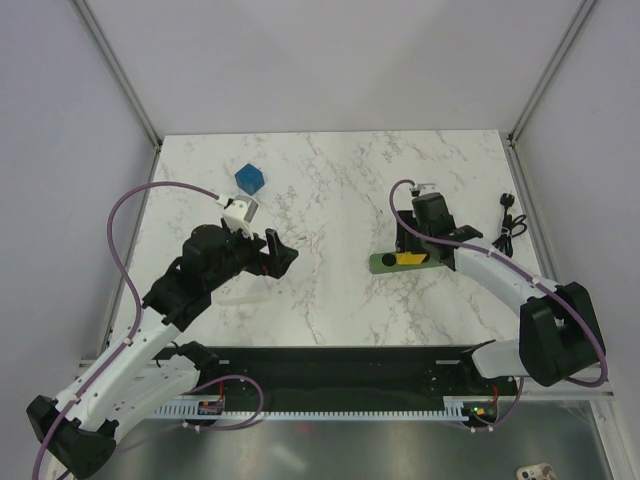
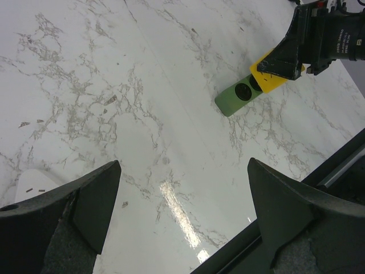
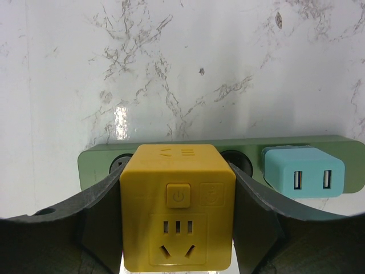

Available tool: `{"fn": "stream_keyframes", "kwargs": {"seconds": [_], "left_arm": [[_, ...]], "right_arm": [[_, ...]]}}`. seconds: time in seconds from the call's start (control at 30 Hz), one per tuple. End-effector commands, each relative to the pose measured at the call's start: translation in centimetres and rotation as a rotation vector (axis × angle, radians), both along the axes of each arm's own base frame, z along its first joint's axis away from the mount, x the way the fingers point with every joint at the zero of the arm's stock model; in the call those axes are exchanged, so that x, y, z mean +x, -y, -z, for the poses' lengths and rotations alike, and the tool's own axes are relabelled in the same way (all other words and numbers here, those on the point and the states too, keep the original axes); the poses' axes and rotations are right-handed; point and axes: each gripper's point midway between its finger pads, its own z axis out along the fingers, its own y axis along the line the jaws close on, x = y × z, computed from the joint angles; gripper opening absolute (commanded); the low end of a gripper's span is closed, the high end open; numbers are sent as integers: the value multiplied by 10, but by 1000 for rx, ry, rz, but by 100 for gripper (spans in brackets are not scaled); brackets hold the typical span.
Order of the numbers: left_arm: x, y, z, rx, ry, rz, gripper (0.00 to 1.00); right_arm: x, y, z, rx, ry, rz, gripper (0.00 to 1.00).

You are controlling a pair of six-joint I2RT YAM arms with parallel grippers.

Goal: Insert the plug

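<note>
The yellow plug (image 3: 178,205) is a cube with a power button and a socket face. My right gripper (image 3: 178,177) is shut on its two sides. It holds the plug over the middle of the dark green socket strip (image 3: 102,162), between two round sockets. I cannot tell whether the plug touches the strip or is seated in it. From above, the plug (image 1: 408,260) sits on the strip (image 1: 382,263) under the right gripper (image 1: 420,250). My left gripper (image 1: 280,252) is open and empty above bare table, left of the strip. In its own view (image 2: 183,165) the strip (image 2: 236,96) and plug (image 2: 272,81) lie far ahead.
A light blue adapter (image 3: 302,171) sits in the strip's right end. A blue cube (image 1: 250,178) lies at the back left. A black plug with a thin cord (image 1: 510,225) lies near the right edge. A black rail (image 1: 330,365) runs along the table's front edge.
</note>
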Motion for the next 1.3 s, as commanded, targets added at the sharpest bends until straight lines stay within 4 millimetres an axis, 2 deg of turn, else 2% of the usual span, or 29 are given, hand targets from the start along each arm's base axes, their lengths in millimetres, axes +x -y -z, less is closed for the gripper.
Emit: {"fn": "stream_keyframes", "kwargs": {"seconds": [0.0,0.17,0.23,0.33,0.47,0.63,0.87,0.97,1.07,1.27], "left_arm": [[3,0,-11,-12,60,7,100],[3,1,-11,-12,56,9,100],[3,3,-11,-13,52,15,100],[4,2,-12,-14,57,12,100],[2,0,-10,-11,59,10,100],[2,-2,-13,-12,69,2,100],[1,-2,-13,-11,70,4,100],[2,-1,-13,-9,68,6,100],[2,0,-13,-10,66,12,100],[2,2,-13,-14,62,19,100]], "right_arm": [[-2,-1,1,16,15,3,0],[-6,8,6,-3,19,50,0],[-8,4,10,10,21,62,0],[-12,9,13,-33,33,82,0],[-11,16,10,-73,45,74,0],[-9,9,7,-79,7,33,0],[-13,6,24,-108,-68,-14,0],[-12,4,26,-78,-44,11,0],[-18,-3,37,-12,-19,42,0],[-30,6,49,-12,-1,137,0]]}}
